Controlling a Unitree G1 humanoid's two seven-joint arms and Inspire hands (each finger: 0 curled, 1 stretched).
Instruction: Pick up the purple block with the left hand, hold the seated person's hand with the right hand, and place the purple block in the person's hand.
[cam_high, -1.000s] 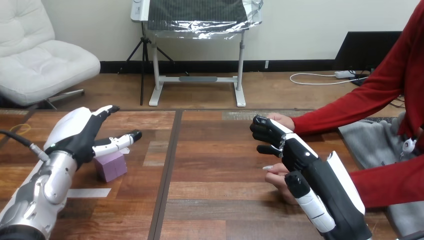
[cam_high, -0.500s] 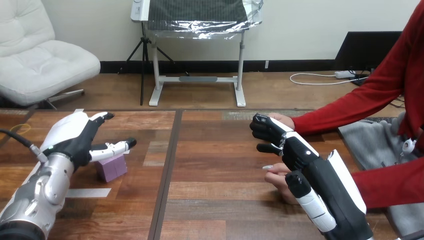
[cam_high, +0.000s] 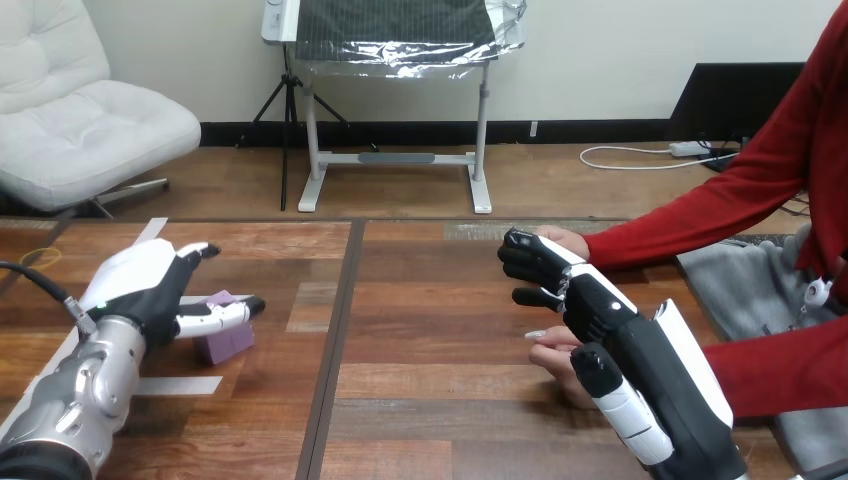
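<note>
Left hand (cam_high: 150, 285) open at the purple block (cam_high: 228, 342), lower left.
Right hand (cam_high: 590, 300), centre right, beside the person's hand (cam_high: 568, 240); grip unclear.

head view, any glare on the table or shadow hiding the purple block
Head view: no hard glare, only a paler patch on the table near its middle; the purple block is evenly lit; what covers its top edge is the left hand, not shadow.

Here are 1 purple block (cam_high: 226, 337), 1 left hand (cam_high: 140, 288), 1 right hand (cam_high: 598, 305) and 2 person's hands (cam_high: 566, 240) (cam_high: 553, 354).
</note>
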